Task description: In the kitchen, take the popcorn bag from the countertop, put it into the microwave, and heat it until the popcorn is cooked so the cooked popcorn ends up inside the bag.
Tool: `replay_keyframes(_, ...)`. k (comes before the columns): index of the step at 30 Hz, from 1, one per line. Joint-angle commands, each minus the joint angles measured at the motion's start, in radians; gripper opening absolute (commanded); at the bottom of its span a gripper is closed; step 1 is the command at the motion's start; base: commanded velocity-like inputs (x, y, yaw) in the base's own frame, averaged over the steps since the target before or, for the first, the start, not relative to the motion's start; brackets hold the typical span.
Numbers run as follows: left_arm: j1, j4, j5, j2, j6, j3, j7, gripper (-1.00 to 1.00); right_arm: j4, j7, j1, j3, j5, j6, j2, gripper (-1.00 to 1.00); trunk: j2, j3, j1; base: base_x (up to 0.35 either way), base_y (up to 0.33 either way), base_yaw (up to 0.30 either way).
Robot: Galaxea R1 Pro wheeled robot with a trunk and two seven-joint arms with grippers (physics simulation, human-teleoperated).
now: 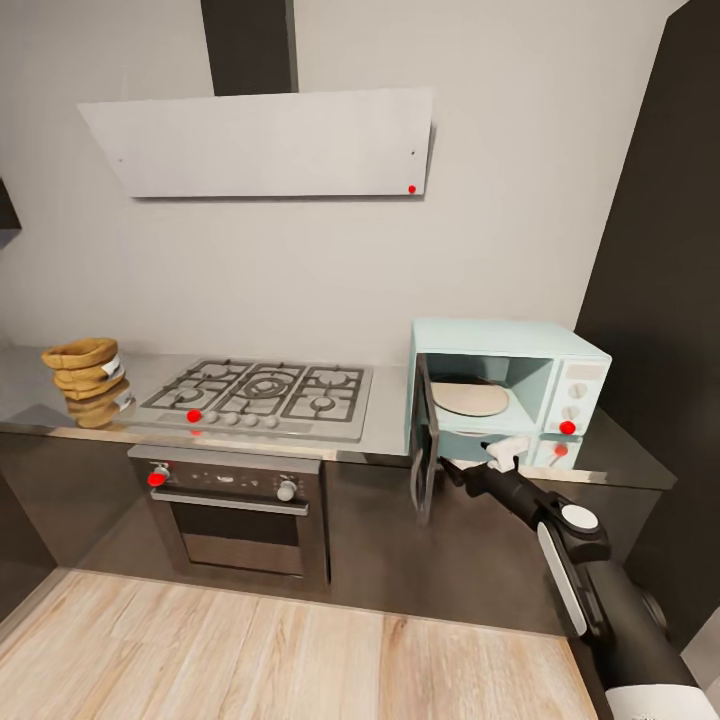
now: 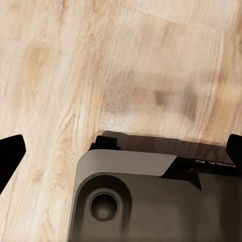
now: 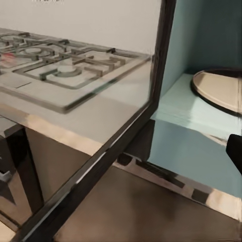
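One popcorn bag (image 1: 84, 368) is seen far left on the shiny grey surface (image 1: 385, 425), upright, w/ a small white label on its side. It is well apart from the microwave (image 1: 505, 390) and is not held by any hand. Next to the bag, toward the right, a gas hob (image 1: 262, 395) w/ five burners is set into the surface. A dark oven (image 1: 238, 505) is built in under the hob, and a flat grey hood (image 1: 265, 140) is hung on the wall above it. Further right, the mint-blue microwave is stood on the surface w/ its dark glass door (image 1: 426, 450) swung open. A round pale plate (image 1: 470, 398) is seen lying inside, w/ nothing on it.

The right hand (image 1: 500, 455) is held just in front of the microwave, near the open door's lower edge. In the right wrist view the door (image 3: 146, 121) and plate (image 3: 222, 91) are seen close up, but it cannot be told if this hand is wide or narrow.

In the left wrist view the left hand (image 2: 121, 151) is spread wide over the wood floor (image 2: 75, 65), w/ nothing held; the robot's dark base (image 2: 156, 196) is seen below it.
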Motion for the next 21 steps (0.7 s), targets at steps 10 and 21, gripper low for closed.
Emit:
replay_keyframes(10,-0.001,0.001,-0.001,0.001,-0.003,0.004,0.001,1.00,0.089,0.006,-0.021,-0.195,0.006,0.004,-0.003,1.00,-0.001,-0.001,0.000,0.000,0.000,0.000)
replay_keyframes(21,-0.001,0.001,-0.001,0.001,-0.003,0.003,0.001,1.00,0.146,-0.035,0.054,-0.213,0.012,0.002,-0.005,1.00,-0.001,-0.001,0.000,0.000,0.000,0.000)
